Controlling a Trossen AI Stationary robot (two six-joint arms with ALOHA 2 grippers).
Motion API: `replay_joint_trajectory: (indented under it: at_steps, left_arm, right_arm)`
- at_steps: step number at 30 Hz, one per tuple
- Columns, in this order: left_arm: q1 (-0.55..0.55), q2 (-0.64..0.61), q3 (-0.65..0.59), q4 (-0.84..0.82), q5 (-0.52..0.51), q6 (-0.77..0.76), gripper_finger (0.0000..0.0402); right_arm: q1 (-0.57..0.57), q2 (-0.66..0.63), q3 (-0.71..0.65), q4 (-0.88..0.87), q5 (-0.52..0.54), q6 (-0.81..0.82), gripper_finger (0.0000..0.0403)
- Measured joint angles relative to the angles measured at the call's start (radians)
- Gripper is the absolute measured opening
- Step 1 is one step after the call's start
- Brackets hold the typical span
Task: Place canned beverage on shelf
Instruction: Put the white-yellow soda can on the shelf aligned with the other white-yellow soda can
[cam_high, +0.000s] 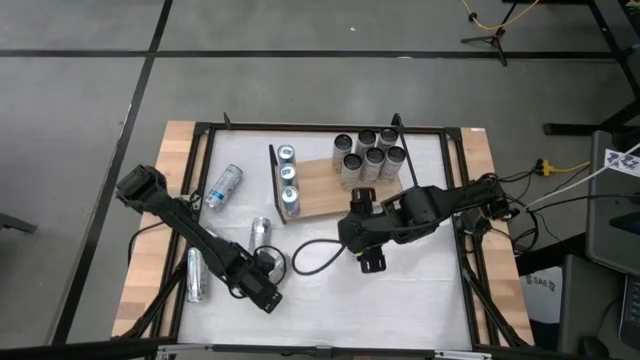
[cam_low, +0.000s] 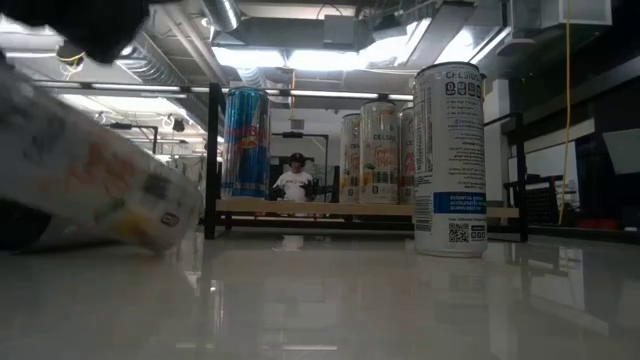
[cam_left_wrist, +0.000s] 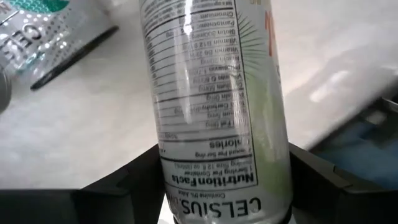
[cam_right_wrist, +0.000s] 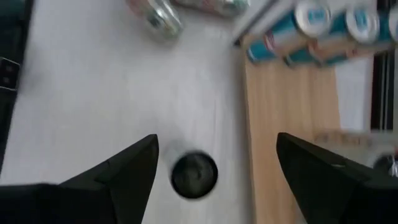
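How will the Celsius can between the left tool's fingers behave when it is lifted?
The Celsius can is probably stiff yet dentable, since it looks like a slim metal drink can. Its glossy, curved wall may slip in the left tool. Set down sideways, its round body would likely roll.

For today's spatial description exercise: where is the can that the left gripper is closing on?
In the high view the can lies on its side to the left of the table's centre, between the fingers of the left gripper, well short of the shelf.
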Motion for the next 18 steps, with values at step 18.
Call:
replay_joint_trajectory:
  at_steps: [18]
  left_arm:
    - [0.076,-0.167,0.0,0.003,0.246,0.029,0.0251]
  right_arm:
    - [0.049,0.162,0.0,0.134,0.01,-0.166,0.0321]
